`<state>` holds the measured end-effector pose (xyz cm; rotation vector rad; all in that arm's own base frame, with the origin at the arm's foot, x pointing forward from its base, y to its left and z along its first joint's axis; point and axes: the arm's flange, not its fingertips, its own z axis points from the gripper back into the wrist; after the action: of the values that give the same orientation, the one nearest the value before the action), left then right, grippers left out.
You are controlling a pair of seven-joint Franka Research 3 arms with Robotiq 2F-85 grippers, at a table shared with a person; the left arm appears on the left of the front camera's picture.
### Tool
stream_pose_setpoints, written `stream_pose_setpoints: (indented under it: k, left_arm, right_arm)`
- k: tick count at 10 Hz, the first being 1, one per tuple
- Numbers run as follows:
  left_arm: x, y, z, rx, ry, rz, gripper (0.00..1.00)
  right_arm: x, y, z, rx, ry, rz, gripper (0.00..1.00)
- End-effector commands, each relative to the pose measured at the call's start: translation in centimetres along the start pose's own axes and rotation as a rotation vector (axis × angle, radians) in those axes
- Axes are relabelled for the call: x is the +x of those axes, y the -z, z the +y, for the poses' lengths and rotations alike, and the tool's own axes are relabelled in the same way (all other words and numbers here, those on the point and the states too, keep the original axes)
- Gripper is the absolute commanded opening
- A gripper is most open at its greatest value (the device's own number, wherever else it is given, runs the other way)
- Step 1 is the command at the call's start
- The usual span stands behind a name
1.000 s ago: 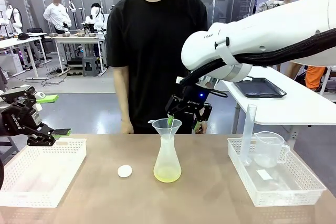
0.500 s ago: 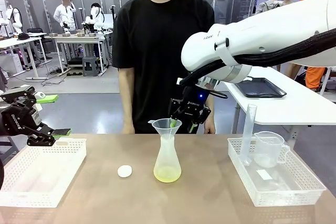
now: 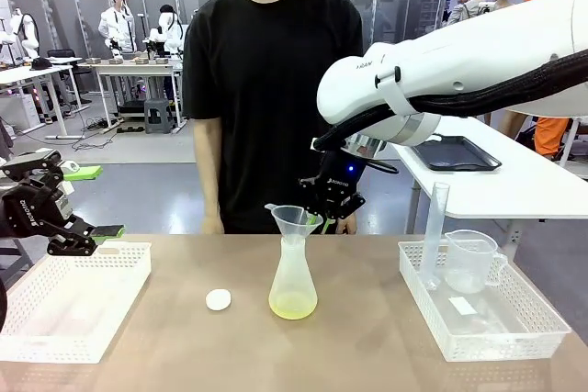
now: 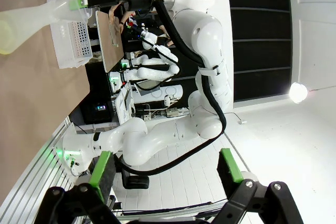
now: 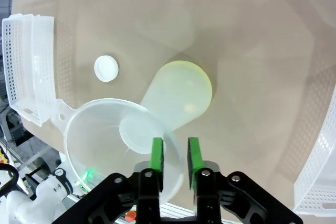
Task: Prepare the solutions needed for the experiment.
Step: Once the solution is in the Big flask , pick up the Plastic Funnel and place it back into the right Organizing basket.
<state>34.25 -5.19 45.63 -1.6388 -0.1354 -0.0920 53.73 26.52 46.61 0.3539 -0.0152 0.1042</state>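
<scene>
Solutions sit in conical flask mid-table; right gripper about to pinch funnel rim, so lift straight up w/o tipping flask; left gripper spread, empty

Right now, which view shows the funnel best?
Right wrist view: looks down into the funnel, right gripper about to pinch its rim. Front view shows it side-on atop the flask; left wrist view, small in a corner.

The fingers are about to pinch the funnel rim — flask of yellow-green solution below, white disc nearby.
</scene>
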Motion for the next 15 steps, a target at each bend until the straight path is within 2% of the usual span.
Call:
stream_pose_setpoints:
  k: [1,2,3,9,15]
  left_arm:
    - [0.0,0.0,-0.2,-0.017,-0.003,0.004,1.0]
    - [0.0,0.0,-0.2,-0.017,-0.003,0.004,1.0]
    - [0.0,0.0,-0.2,-0.017,-0.003,0.004,1.0]
    - [0.0,0.0,-0.2,-0.017,-0.003,0.004,1.0]
    - [0.0,0.0,-0.2,-0.017,-0.003,0.004,1.0]
  right_arm:
    - [-0.3,0.3,0.4,0.012,0.063,0.009,0.12]
    - [-0.3,0.4,0.4,0.009,0.077,0.019,0.03]
    - [-0.4,0.4,0.5,0.014,0.078,0.025,0.0]
    - [-0.6,-0.7,0.7,0.08,0.1,-0.006,0.0]
    - [0.0,-4.8,0.7,0.124,0.114,-0.073,0.0]
